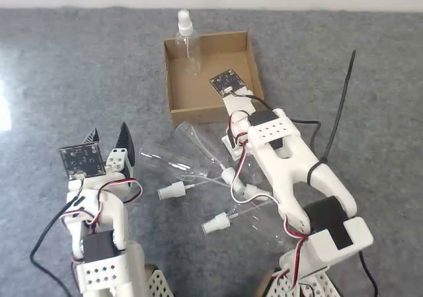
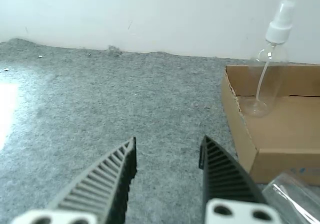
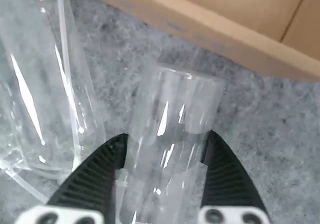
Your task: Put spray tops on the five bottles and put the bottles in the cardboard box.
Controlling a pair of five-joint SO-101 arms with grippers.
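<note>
Bottles: one standing bottle [image 1: 188, 45], plus the lying bottles [image 1: 168, 159] in a heap on the carpet [image 1: 73, 72]. Looks like four in the heap, but clear plastic over clear plastic, so I can't swear to it.
Spray tops [image 1: 216, 224]: five white ones. One is on the standing bottle and four are down in the heap. Can't tell which of those four are actually screwed on.
Box: one cardboard box [image 1: 198, 116], open side up.
Standing bottle: upright with the nozzle up, tucked into the box's far-left corner.
Held bottle [image 3: 175, 109]: on its side, long axis aimed at the box's near wall. The flat base faces the box, with a strip of carpet between them.
Right gripper [image 3: 165, 139]: clamped round the held bottle, one finger pressed on each side.
Neighbour bottle [image 3: 45, 84]: lying just beside the held one, dip tube inside.
Left gripper [image 1: 109, 131]: fingers half open with nothing in them. It's over the carpet, left of the heap, pointing at the far wall [image 2: 150, 14].
Room: plain carpet runs from the left gripper to the box's left side. The heap crowds the patch between the arms, right up near the box's near wall.
</note>
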